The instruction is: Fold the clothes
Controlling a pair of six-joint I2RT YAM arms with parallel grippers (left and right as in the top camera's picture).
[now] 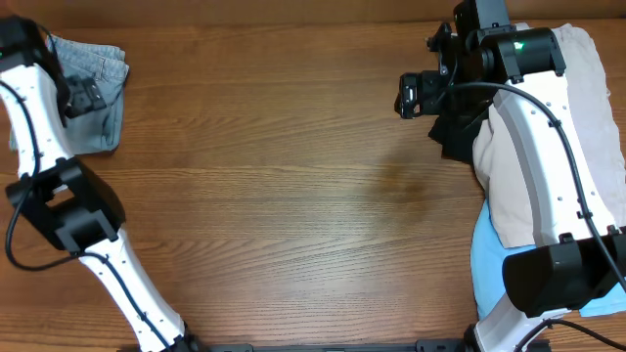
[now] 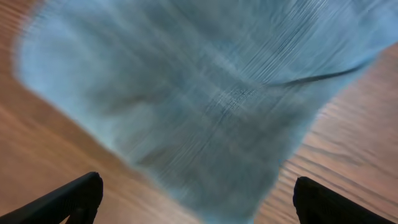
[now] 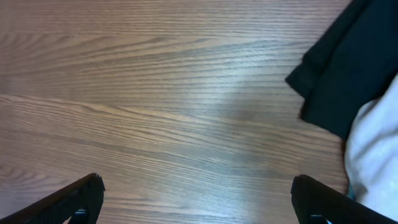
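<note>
The folded light-blue denim shorts (image 1: 98, 88) lie at the far left of the wooden table; they fill the blurred left wrist view (image 2: 205, 93). My left gripper (image 1: 83, 98) hovers over them, open and empty (image 2: 196, 199). At the right edge lies a pile: beige shorts (image 1: 587, 117), a black garment (image 1: 460, 127) and a sky-blue garment (image 1: 489, 264). My right gripper (image 1: 411, 95) is open and empty over bare table just left of the pile (image 3: 196, 199). The black garment (image 3: 348, 68) and a beige edge (image 3: 376, 155) show at the right of the right wrist view.
The wooden table (image 1: 293, 196) spans the view between the two arms. The right arm lies across the garment pile.
</note>
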